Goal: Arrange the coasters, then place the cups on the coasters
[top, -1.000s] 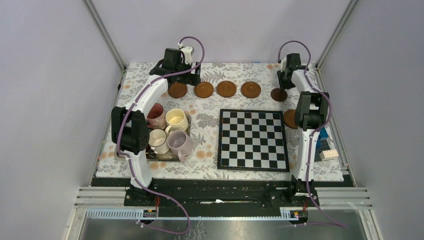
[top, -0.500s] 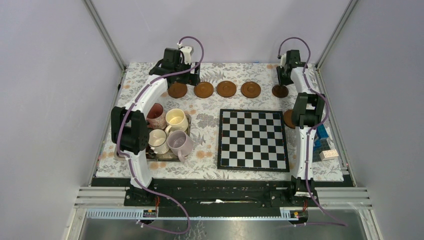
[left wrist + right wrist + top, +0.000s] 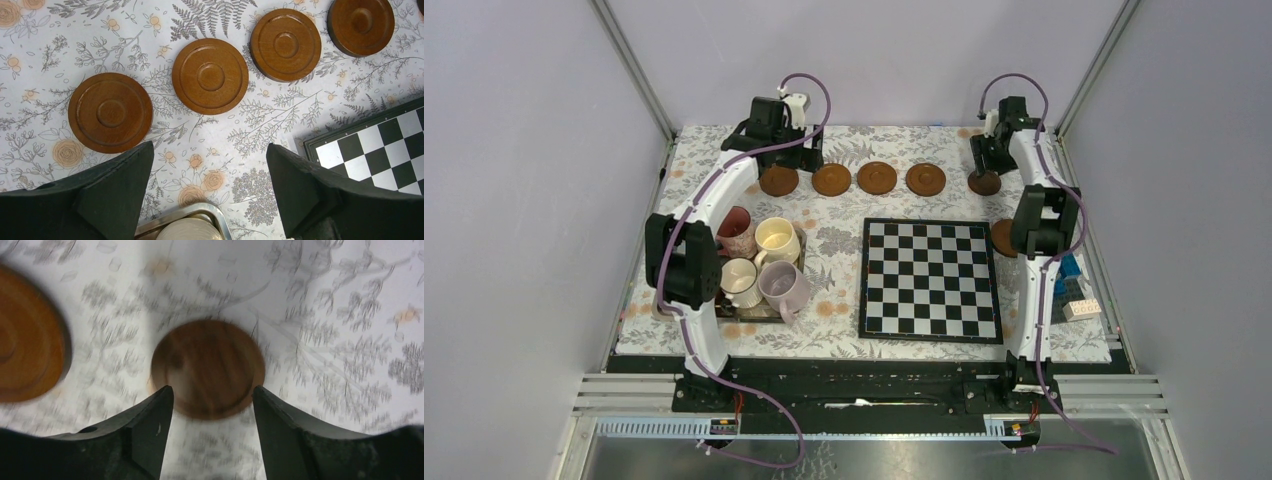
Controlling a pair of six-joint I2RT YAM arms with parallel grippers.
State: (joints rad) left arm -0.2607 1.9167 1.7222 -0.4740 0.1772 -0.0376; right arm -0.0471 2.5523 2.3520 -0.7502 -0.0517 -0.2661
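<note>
Several brown coasters lie in a row at the far side of the table: (image 3: 778,181), (image 3: 831,180), (image 3: 876,178), (image 3: 925,179). A fifth coaster (image 3: 984,183) ends the row on the right. It lies flat just ahead of my right gripper (image 3: 212,390), which is open and blurred, its fingertips either side of the coaster's (image 3: 207,367) near edge. Another coaster (image 3: 1002,237) is half hidden by the right arm. My left gripper (image 3: 209,150) hangs open and empty near the leftmost coaster (image 3: 110,112). Pink (image 3: 737,231), cream-yellow (image 3: 777,238), white (image 3: 742,280) and lilac (image 3: 782,284) cups stand in a tray.
The metal tray (image 3: 754,316) sits at the left, its rim (image 3: 190,215) just under my left gripper. A chessboard (image 3: 929,278) fills the middle right. Blue (image 3: 1069,272) and white (image 3: 1081,308) blocks lie by the right edge. Frame posts and walls close in the table.
My right gripper carried the fifth coaster slightly farther back, set it at the row's right end and opened. The left arm has not moved.
</note>
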